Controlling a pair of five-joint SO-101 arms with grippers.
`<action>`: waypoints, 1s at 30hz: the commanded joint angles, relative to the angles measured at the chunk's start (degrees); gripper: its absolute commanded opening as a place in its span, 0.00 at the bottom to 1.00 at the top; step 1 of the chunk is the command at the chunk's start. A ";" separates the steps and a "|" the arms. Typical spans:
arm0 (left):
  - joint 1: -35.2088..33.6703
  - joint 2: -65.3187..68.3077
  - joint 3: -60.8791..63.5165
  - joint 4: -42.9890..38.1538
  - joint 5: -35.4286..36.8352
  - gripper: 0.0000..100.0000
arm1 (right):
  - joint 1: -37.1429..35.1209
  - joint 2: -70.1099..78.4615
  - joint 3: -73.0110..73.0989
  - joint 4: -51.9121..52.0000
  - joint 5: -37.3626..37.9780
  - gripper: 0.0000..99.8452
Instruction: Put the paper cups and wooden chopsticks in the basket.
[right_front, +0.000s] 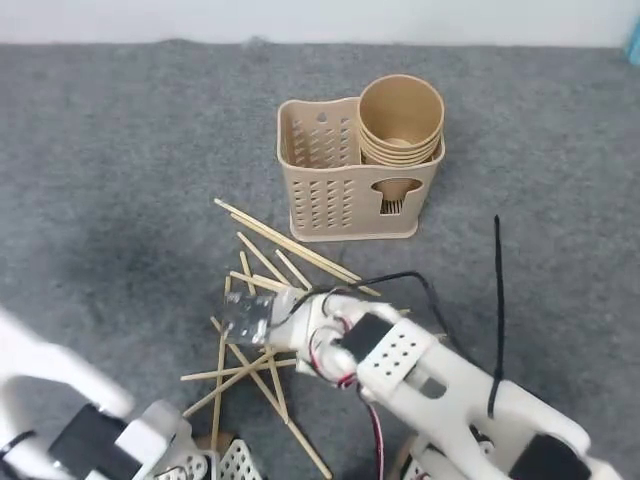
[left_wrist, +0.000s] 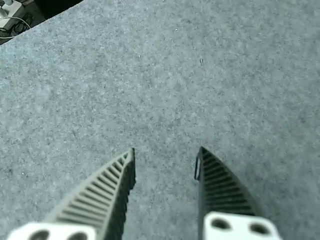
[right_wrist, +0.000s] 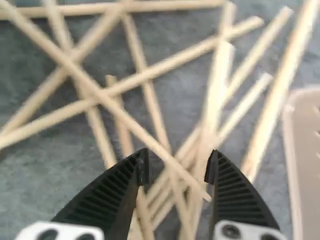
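1. Lower left of the high view: the left gripper hangs over grey carpet, its claw half open and holding nothing
2. Lower centre: the wooden chopsticks lie scattered and crossed on the carpet, outside the basket
3. Over that pile sits the right gripper, claw parted above the sticks
4. Upper centre: the perforated basket stands upright
5. Its right-hand compartment holds the paper cups, nested in one stack
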 joint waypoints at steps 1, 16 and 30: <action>-0.35 -2.37 -0.13 -2.37 -0.44 0.18 | -4.00 -0.57 -0.35 2.51 1.32 0.20; -0.44 -2.64 6.99 -10.90 -0.18 0.18 | -9.36 5.85 -0.53 -7.34 2.11 0.19; -6.33 -2.37 6.99 -16.97 -0.09 0.18 | -8.22 9.10 -7.03 -3.30 2.20 0.02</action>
